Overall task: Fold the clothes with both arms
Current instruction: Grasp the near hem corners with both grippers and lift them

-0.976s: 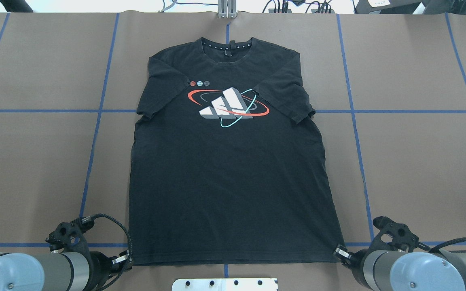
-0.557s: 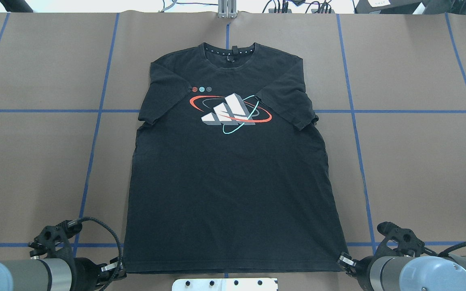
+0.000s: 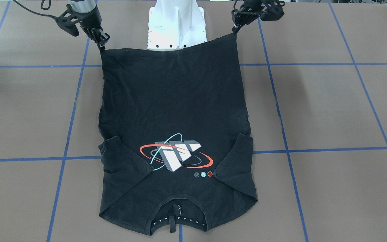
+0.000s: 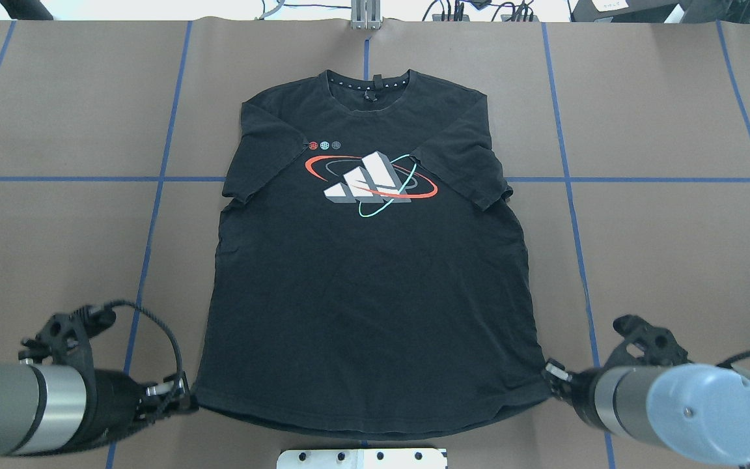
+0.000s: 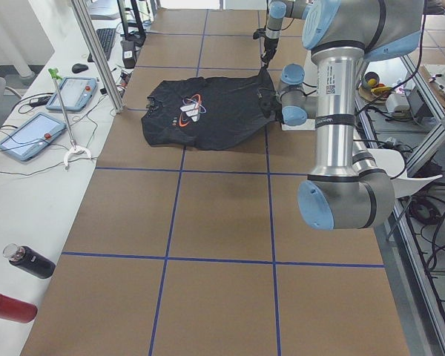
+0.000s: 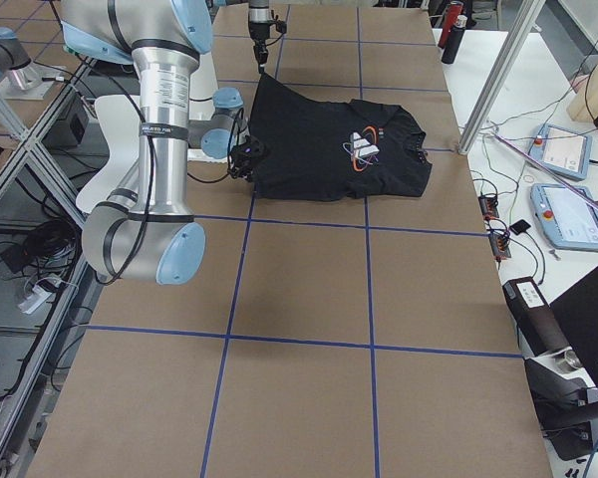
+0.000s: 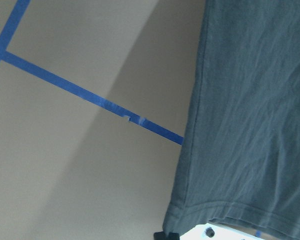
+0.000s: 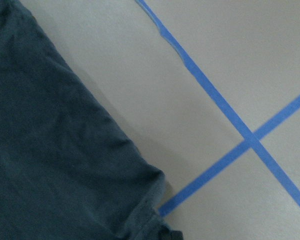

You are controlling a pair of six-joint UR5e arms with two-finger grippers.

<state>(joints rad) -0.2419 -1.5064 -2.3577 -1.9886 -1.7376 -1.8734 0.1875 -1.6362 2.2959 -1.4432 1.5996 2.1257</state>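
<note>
Records one black T-shirt (image 4: 362, 280) spread print-side up on the brown table (image 4: 661, 247), straight out from the white pedestal base (image 3: 176, 23), hem nearest the base and collar (image 4: 368, 81) at the end farthest from it. Notes on the chest a graphic (image 4: 368, 179) of three slanted white-and-grey blocks crossed by an orange-red ring and a cyan ring; cannot make out any lettering in it. Finds three small round emblems (image 4: 325, 144), red, cyan and grey, just beside the graphic toward the base's left. Finds a row of tiny white marks inside the collar, too small to read, with a small dark tab at its middle. Locates the left gripper (image 4: 176, 394) off the base's left side, jaws pinched narrow on the hem's left corner. Locates the right gripper (image 4: 554, 378) off the base's right side, jaws pinched the same way on the right corner. Shows the hem stretched between the two and raised off the table at both corners, with sleeves and chest flat farther from the base. Sees a small white label (image 5: 332, 90) on the left arm (image 5: 334, 126), print too small to read. Lists, on the white side bench (image 5: 30, 200) well away from the base, a black bottle (image 5: 30, 261) and a red bottle (image 5: 10, 306) near each other; cannot tell their contents.
</note>
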